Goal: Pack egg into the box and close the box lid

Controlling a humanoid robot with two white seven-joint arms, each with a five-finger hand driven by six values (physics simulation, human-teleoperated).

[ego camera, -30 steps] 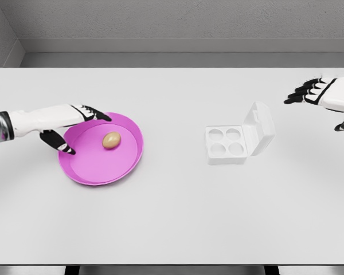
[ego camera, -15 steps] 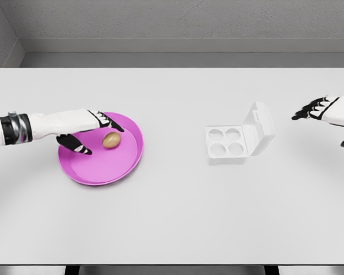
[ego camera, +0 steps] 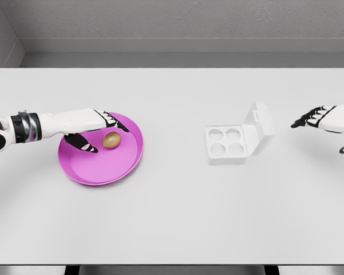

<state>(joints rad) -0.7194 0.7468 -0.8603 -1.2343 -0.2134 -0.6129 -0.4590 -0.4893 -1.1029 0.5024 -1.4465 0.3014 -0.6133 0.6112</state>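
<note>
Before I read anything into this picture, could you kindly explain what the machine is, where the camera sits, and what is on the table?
This is a simulated humanoid robot, seen from a camera on its own head looking down at a white table. Its left hand reaches in from the left, fingers spread over a pink plate, right next to a brown egg lying on the plate; the egg is not grasped yet. To the right stands a small white egg box with four empty cups and its lid standing open. The right hand hovers open beyond the box, holding nothing.
</note>
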